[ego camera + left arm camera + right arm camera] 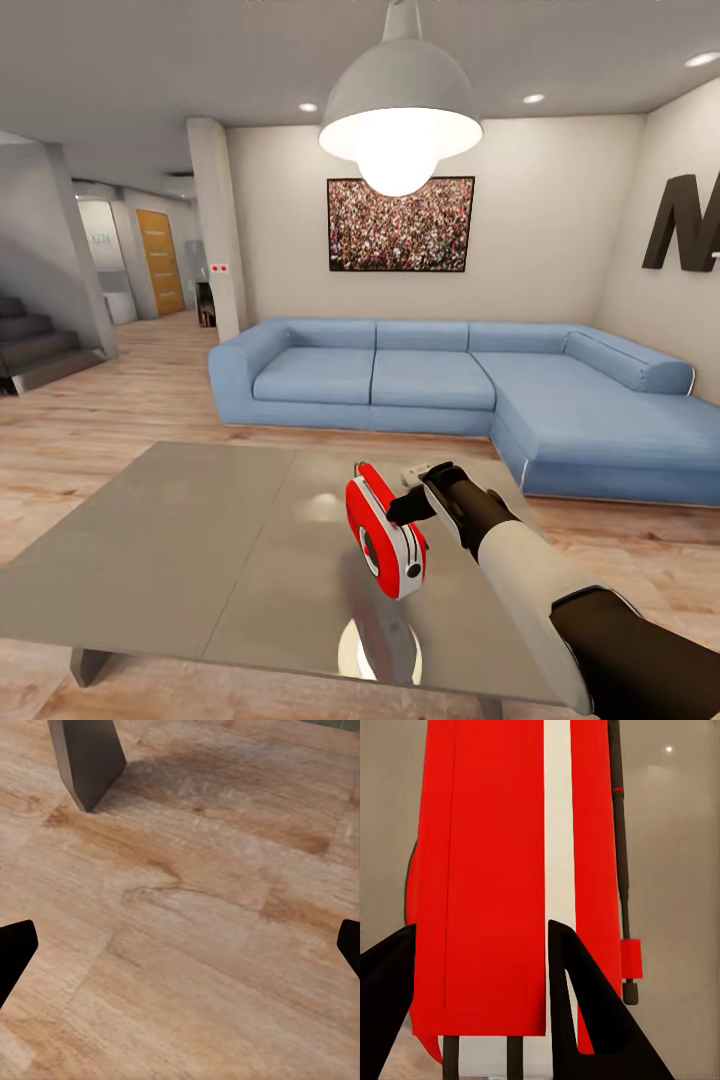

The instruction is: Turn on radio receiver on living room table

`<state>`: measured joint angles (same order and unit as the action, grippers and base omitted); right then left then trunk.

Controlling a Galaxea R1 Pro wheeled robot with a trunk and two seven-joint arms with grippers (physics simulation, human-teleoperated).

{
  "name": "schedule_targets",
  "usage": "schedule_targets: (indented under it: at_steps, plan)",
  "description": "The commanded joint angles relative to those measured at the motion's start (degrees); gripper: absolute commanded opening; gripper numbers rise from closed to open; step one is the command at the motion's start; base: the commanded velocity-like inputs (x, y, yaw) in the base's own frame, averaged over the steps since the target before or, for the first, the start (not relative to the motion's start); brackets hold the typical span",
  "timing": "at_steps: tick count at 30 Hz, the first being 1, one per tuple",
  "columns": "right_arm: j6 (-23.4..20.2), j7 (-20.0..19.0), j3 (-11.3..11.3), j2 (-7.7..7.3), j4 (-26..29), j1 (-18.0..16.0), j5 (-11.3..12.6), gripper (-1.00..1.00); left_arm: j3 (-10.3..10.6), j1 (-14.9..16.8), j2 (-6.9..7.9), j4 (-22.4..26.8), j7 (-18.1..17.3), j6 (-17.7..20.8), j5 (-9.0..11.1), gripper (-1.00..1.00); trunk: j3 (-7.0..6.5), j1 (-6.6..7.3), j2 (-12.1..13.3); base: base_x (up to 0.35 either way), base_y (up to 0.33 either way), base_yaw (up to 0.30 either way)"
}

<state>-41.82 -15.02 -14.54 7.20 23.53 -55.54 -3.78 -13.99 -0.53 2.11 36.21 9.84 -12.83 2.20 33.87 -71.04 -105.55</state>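
The radio receiver (386, 538) is held up above the table (180, 540), toward its right near part, with the right claw (412, 503) gripping it. Behind the table runs the sofa (420, 375), a picture (400, 224) on the wall above it and a lamp (400, 110) hanging over the table.

The head view looks forward and slightly down from above the near edge of the table (180, 540), taking in its top, the sofa (450, 380) at twelve o'clock and the lamp (400, 110) hanging close overhead. The left wrist view points down at the wood floor (195, 945) from fairly near, with one table leg (90, 757) at its eleven o'clock. The right wrist view sits very close against the radio (495, 877), with the table top behind it. Head and right wrist views share the radio (385, 540) and table top.
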Motion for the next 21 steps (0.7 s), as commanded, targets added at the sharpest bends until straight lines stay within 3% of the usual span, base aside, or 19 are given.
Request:
schedule_targets:
  at_steps: [1, 16, 21]
  plan:
    - [-0.01, -0.01, 0.04, 0.00, 0.02, -0.01, 0.18, -1.00, -0.01, 0.00, 0.03, 0.00, 0.00, 0.00, 0.03, 1.00, -0.19, 0.23, 0.41, 0.000, 0.000, 0.000]
    - [0.00, -0.35, 0.11, 0.00, 0.04, -0.01, 0.18, -1.00, -0.08, 0.00, 0.03, 0.00, -0.12, -0.27, -0.23, 1.00, -0.19, 0.23, 0.41, 0.000, 0.000, 0.000]
    - [2.62, -2.18, 0.14, -1.13, 0.05, -0.01, 0.45, -1.00, -0.04, 0.00, -0.18, 0.00, -0.42, 0.04, -0.10, 1.00, -0.19, 0.23, 0.41, 0.000, 0.000, 0.000]
